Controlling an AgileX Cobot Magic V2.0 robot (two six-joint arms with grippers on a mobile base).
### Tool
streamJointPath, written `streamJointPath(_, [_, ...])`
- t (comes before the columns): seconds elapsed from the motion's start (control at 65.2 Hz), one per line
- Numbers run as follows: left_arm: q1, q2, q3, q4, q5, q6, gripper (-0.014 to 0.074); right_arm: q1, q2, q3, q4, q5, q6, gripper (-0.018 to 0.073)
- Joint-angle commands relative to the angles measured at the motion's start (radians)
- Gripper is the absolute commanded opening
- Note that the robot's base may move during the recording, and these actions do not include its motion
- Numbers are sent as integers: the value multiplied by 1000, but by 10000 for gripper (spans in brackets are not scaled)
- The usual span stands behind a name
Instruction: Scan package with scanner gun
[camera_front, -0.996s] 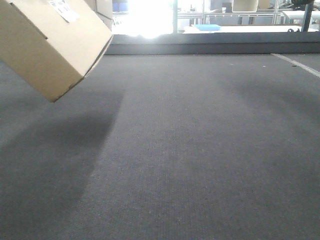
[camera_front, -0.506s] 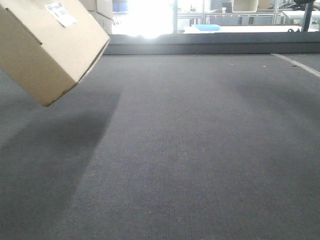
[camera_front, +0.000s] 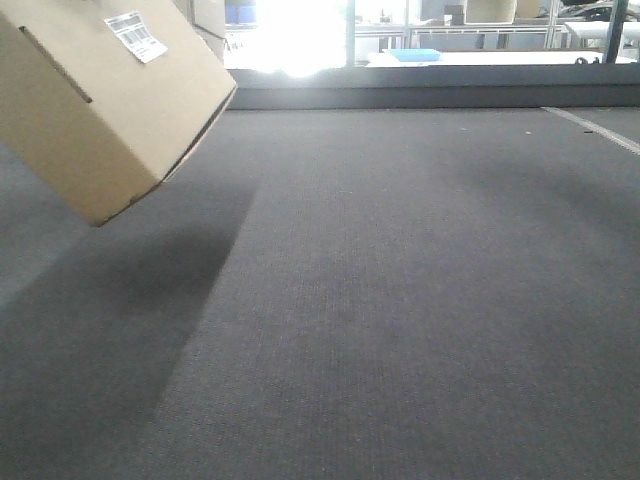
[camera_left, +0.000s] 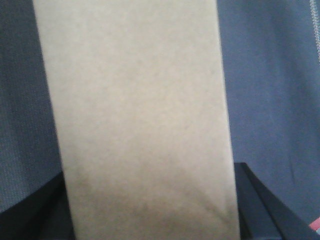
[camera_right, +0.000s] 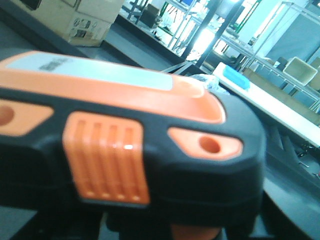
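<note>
Front view: package (camera_front: 100, 115) hangs in the air over the desk's (camera_front: 420, 300) far-left corner, tilted w/ one bottom corner lowest, not touching the grey fabric top. Its shadow (camera_front: 130, 300) lies on the desk below it, toward the near-left edge. White barcode label (camera_front: 137, 35) sits on the package's upper face, facing the camera. A dark raised rim (camera_front: 450, 97) runs along the desk's far edge, a white line (camera_front: 595, 128) crosses the far-right corner, and window glare (camera_front: 300, 35) washes out the bkgd. Left wrist view: a plain tan side of the package fills the middle top to bottom, w/ black fingers (camera_left: 257, 205) of the left gripper (camera_left: 150, 200) at both lower corners, one each side of the box and against it, so this pincer is clamped on the package. Right wrist view: scanner gun (camera_right: 150, 145) fills the lower left and middle of the frame, v. close to the lens and blurred. It has a black body w/ orange inlays, a ribbed orange button (camera_right: 107, 160) and a pale label strip (camera_right: 90, 70) on top; where it sits over the desk can't be told. Right gripper's pincer is holding the scanner gun. Behind: cardboard boxes (camera_right: 75, 15) upper left, metal racks (camera_right: 195, 22), a blue item (camera_right: 236, 78) on a white tabletop (camera_right: 280, 107).
</note>
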Motion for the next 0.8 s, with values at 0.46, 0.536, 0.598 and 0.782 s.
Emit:
streamJointPath(0.46, [-5,-12,-3,-7,-3,-1,-111,-3,-13,-38,8,14,0,-151])
streamJointPath(0.536, [-5,-12,-3,-7,-3,-1,-111,-3,-22,-38,8,14,0,-151])
streamJointPath(0.598, [-5,-12,-3,-7,-3,-1,-111,-3,-33,-38,8,33,0,-151])
streamJointPath(0.782, [-5,-22,-8,-8,-3,-1,-111,-3,-78,-38,48,110,0,-151])
